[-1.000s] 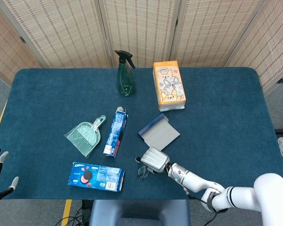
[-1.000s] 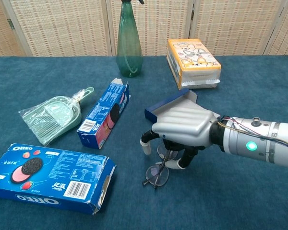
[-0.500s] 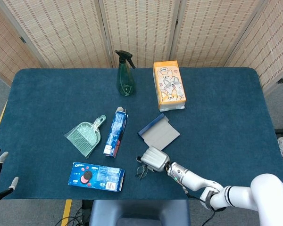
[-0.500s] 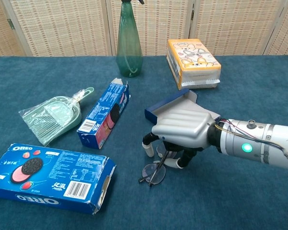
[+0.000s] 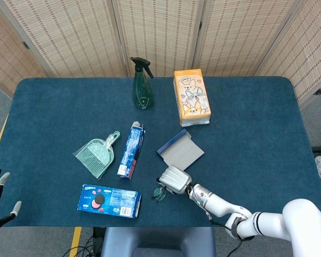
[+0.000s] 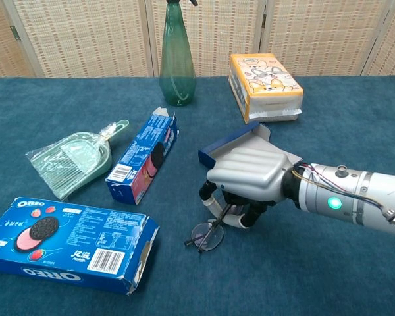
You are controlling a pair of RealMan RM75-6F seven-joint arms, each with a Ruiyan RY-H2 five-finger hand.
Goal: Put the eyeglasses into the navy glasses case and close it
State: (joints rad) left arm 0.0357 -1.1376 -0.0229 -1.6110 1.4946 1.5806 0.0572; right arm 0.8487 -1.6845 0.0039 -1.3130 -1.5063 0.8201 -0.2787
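Right hand (image 6: pixel 250 181) pinches the glasses (image 6: pixel 205 235) in curled fingers (image 6: pixel 214 203), low over the bench (image 6: pixel 329 270). Open navy case (image 6: pixel 236 146) just behind is empty; placing and closing remain.

The right robot hand (image 6: pixel 247 181) sits low over the tabletop (image 5: pixel 257 123), fingers curled onto the eyeglasses (image 6: pixel 206 235). Directly behind it, touching or nearly so, lies the open navy glasses case (image 5: pixel 180 150); the path between them is short and unobstructed. To its left, the upright-edged blue cookie box (image 6: pixel 143 157) stands near, and the flat Oreo box (image 6: pixel 66 242) lies just beside the eyeglasses, narrowing that side. Farther behind stand the orange tissue box (image 5: pixel 191 97) and green spray bottle (image 5: pixel 141 84). To its right, open tabletop.
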